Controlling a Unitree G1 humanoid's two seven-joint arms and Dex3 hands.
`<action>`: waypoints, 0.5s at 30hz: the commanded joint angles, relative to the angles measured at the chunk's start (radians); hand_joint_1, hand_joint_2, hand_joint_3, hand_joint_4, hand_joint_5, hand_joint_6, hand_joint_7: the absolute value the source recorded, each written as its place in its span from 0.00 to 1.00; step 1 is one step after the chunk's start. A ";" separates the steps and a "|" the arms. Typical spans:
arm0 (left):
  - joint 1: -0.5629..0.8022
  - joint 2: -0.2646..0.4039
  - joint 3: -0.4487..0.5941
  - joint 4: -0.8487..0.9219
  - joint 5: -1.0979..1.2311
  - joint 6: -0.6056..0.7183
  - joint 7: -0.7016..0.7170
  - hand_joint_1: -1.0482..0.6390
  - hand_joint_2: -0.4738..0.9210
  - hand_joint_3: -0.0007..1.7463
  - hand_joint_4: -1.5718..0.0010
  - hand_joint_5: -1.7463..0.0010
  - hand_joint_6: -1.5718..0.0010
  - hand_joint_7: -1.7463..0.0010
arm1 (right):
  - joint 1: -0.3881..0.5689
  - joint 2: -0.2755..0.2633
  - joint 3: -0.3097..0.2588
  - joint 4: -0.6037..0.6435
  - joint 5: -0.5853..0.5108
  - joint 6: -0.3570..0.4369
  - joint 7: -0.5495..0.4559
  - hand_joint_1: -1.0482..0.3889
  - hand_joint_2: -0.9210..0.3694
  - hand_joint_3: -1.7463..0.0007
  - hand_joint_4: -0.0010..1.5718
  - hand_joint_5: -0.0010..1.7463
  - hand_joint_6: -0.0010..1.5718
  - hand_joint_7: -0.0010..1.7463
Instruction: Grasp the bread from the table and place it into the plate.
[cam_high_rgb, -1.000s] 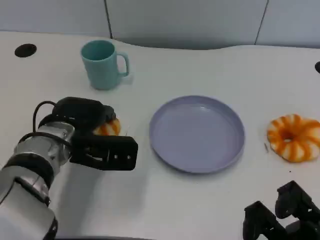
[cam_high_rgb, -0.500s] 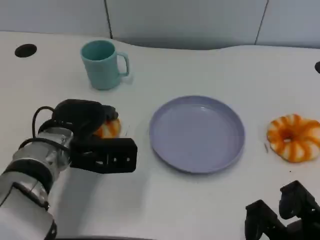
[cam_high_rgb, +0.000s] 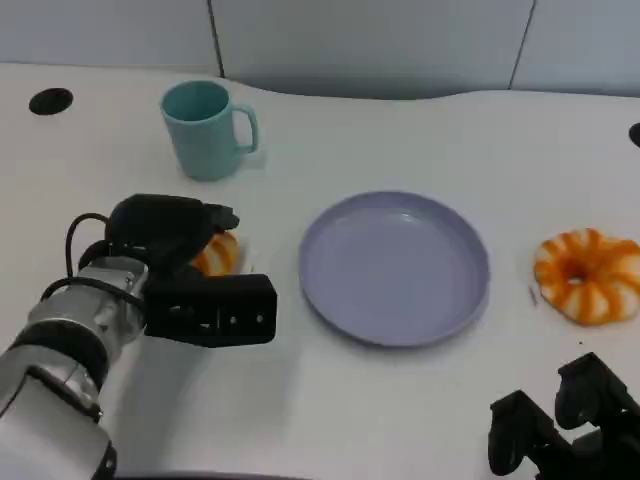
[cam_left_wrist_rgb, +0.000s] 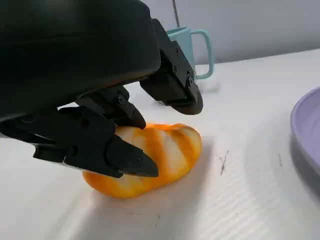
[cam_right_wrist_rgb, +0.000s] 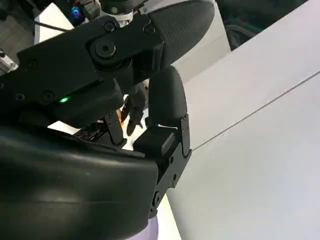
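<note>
The left robot hand (cam_high_rgb: 185, 268) had barely been shifted over the last second and was closed around the bread (cam_left_wrist_rgb: 150, 155), not yet lifted from the worktop (cam_high_rgb: 420, 130); the plate (cam_high_rgb: 395, 267) was left waiting nearby.

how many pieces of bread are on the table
2. One bread lies under the left hand, left of the plate; a ring-shaped bread lies right of the plate. None looks hidden.
</note>
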 joint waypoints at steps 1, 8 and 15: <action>-0.019 0.015 0.018 -0.009 -0.015 -0.028 0.017 0.63 0.99 0.01 0.37 0.95 0.39 0.97 | 0.001 -0.008 -0.016 0.000 -0.004 -0.011 -0.009 0.42 0.05 1.00 0.49 1.00 0.40 1.00; -0.032 0.016 0.036 -0.016 -0.015 -0.037 0.016 0.65 0.98 0.00 0.36 0.96 0.39 0.98 | -0.002 -0.007 -0.021 0.003 -0.007 -0.014 -0.009 0.42 0.05 1.00 0.49 1.00 0.41 1.00; -0.104 0.038 0.026 -0.061 0.014 -0.101 0.123 0.70 0.91 0.00 0.30 0.95 0.32 0.97 | -0.020 -0.011 -0.026 0.018 -0.010 0.000 -0.022 0.40 0.06 1.00 0.49 1.00 0.43 0.96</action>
